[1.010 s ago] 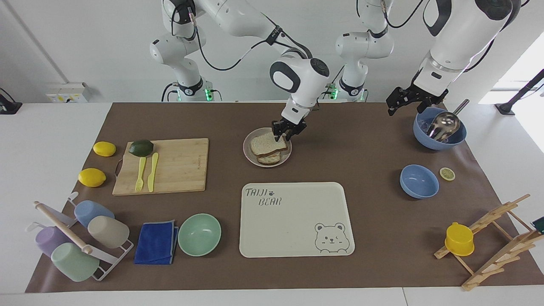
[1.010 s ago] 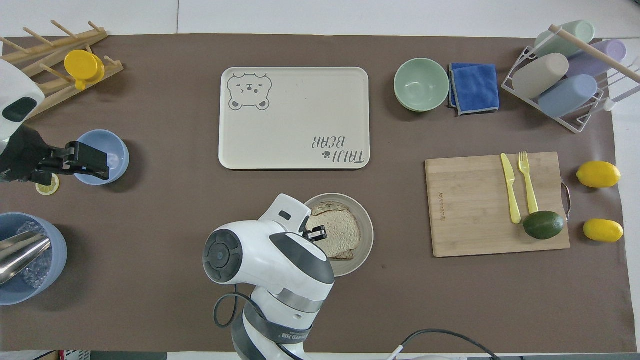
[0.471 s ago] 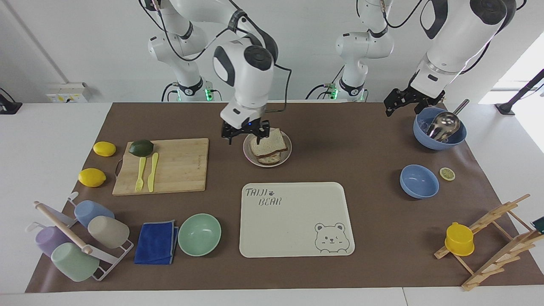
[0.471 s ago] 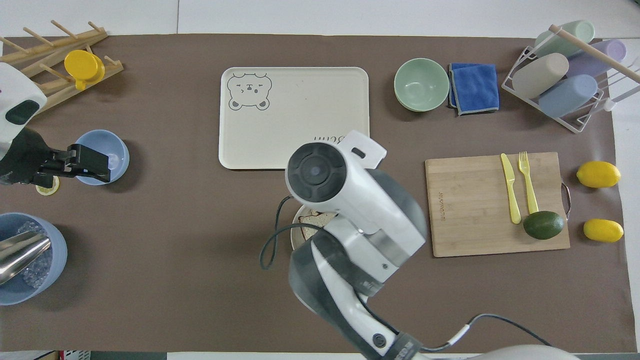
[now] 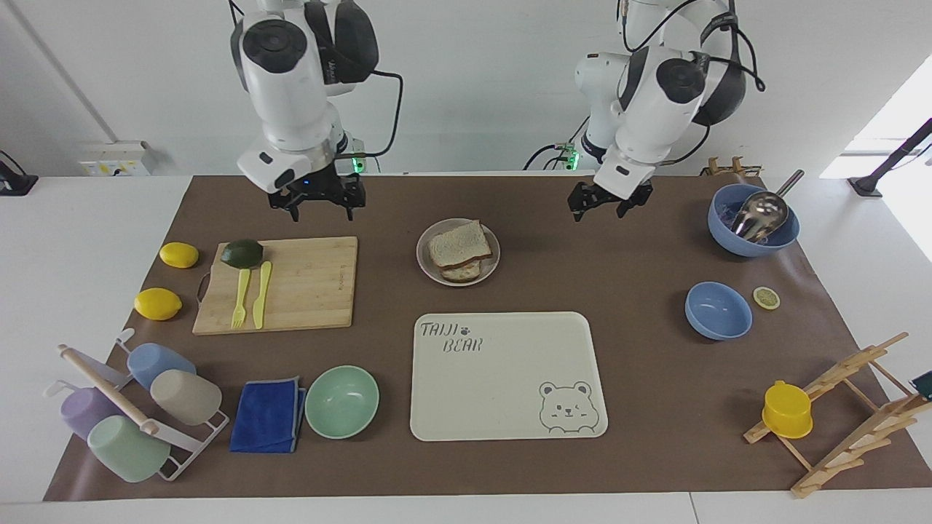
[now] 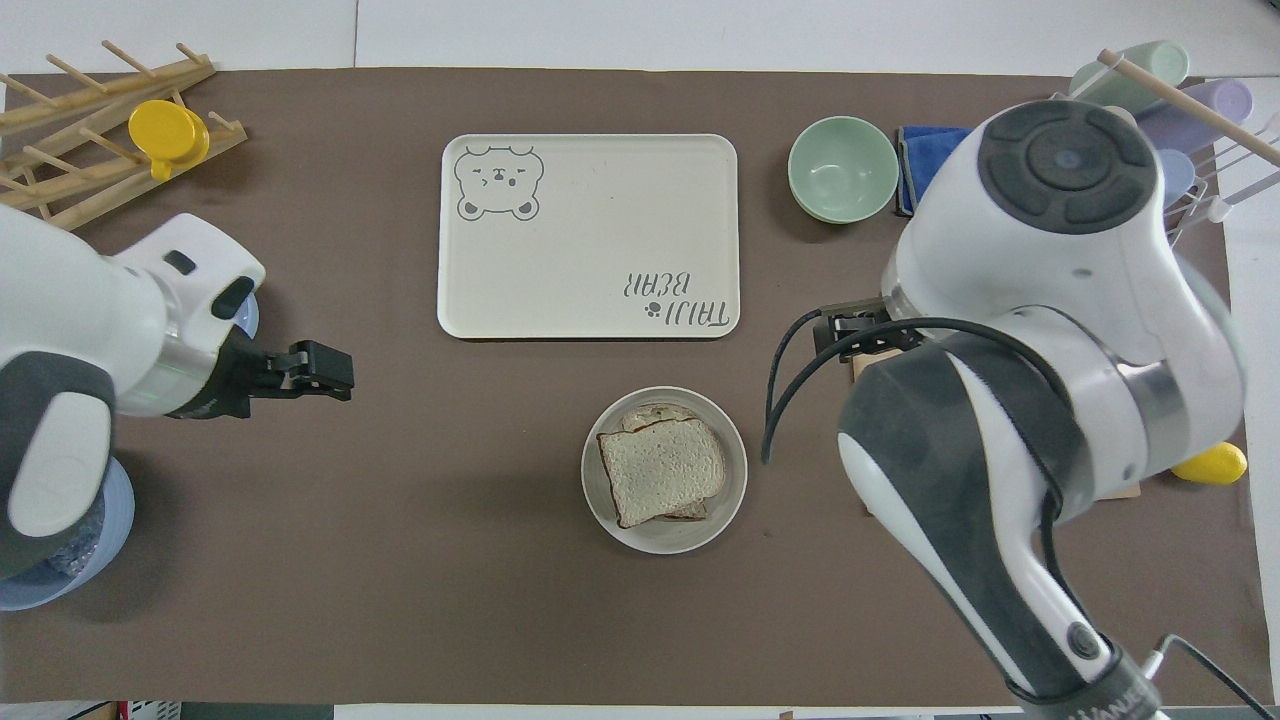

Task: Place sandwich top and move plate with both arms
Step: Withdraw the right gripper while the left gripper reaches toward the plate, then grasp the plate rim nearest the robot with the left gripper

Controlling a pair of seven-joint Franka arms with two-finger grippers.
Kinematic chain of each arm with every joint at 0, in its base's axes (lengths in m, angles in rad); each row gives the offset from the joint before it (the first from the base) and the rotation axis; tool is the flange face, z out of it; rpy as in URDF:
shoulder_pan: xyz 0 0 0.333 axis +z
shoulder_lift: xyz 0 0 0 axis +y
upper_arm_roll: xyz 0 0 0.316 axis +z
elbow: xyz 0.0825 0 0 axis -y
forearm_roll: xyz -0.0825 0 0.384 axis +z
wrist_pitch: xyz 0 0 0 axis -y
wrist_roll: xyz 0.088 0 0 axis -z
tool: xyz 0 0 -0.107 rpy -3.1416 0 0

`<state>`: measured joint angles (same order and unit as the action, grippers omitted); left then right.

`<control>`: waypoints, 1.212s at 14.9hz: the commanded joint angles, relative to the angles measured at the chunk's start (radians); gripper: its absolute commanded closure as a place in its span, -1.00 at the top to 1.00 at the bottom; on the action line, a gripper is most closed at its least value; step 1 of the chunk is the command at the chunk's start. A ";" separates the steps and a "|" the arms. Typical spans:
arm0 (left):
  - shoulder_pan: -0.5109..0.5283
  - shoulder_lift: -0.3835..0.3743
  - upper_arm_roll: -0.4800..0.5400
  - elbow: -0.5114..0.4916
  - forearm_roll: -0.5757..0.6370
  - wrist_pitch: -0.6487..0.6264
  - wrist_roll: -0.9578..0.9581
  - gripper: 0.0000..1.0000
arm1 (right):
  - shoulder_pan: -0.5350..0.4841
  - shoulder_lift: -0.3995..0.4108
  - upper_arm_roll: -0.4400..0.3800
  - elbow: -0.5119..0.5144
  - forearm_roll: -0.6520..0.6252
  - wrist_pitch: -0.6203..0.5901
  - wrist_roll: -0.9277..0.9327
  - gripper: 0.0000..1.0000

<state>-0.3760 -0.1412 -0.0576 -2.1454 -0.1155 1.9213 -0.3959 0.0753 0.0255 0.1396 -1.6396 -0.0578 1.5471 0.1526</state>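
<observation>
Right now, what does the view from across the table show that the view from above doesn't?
Only the facing view shows the cutting board with its avocado, fork and knife, plus the lemon slice. From above, the arms hide nearly all of that. Only the overhead view looks straight down on the bread slice. Both show the plate, the tray, the green bowl, the right gripper up by the board and the left gripper over bare mat.

Bare brown mat [image 5: 597, 269] rings the plate [image 5: 458, 252] on every side; the bear-print tray [image 5: 507, 376] lies farther from the robots, the cutting board [image 5: 280, 284] toward the right arm's end, both apart from it, both grippers raised clear
</observation>
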 commanded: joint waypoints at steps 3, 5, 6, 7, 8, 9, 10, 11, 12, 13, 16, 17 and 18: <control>-0.180 0.015 0.018 -0.226 -0.098 0.331 -0.082 1.00 | -0.020 -0.047 -0.115 -0.006 0.035 -0.056 -0.128 1.00; -0.233 0.064 0.016 -0.255 -0.143 0.436 -0.097 1.00 | -0.020 -0.065 -0.118 -0.047 0.035 -0.050 -0.117 1.00; -0.247 0.078 0.016 -0.267 -0.180 0.474 -0.097 1.00 | -0.022 -0.067 -0.118 -0.048 0.035 -0.050 -0.122 1.00; -0.259 0.083 0.016 -0.272 -0.205 0.498 -0.095 1.00 | -0.022 -0.068 -0.120 -0.049 0.033 -0.053 -0.120 1.00; -0.264 0.092 0.016 -0.272 -0.222 0.504 -0.093 1.00 | -0.023 -0.071 -0.129 -0.054 0.033 -0.053 -0.119 1.00; -0.265 0.100 0.016 -0.272 -0.242 0.518 -0.092 1.00 | -0.022 -0.076 -0.153 -0.063 0.033 -0.033 -0.134 1.00; -0.282 0.112 0.016 -0.272 -0.260 0.541 -0.093 0.98 | -0.017 -0.072 -0.158 -0.059 0.032 0.006 -0.142 1.00; -0.294 0.129 0.016 -0.272 -0.276 0.559 -0.093 0.93 | -0.009 -0.070 -0.160 -0.057 0.032 0.001 -0.139 1.00; -0.296 0.138 0.016 -0.272 -0.292 0.570 -0.093 0.89 | -0.009 -0.070 -0.164 -0.057 0.032 -0.007 -0.139 1.00; -0.296 0.138 0.016 -0.272 -0.297 0.570 -0.093 0.84 | -0.009 -0.064 -0.167 -0.051 0.026 -0.010 -0.139 1.00; -0.297 0.138 0.016 -0.277 -0.335 0.570 -0.095 0.67 | -0.026 -0.047 -0.170 -0.011 0.026 -0.054 -0.140 1.00; -0.297 0.138 0.016 -0.277 -0.339 0.570 -0.095 0.61 | -0.034 -0.030 -0.170 0.015 0.027 -0.071 -0.142 1.00; -0.296 0.140 0.016 -0.277 -0.346 0.570 -0.095 0.60 | -0.040 -0.026 -0.169 0.024 0.030 -0.081 -0.146 1.00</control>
<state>-0.6510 0.0027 -0.0561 -2.4042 -0.4322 2.4627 -0.4834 0.0568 -0.0173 -0.0294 -1.6534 -0.0498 1.4994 0.0358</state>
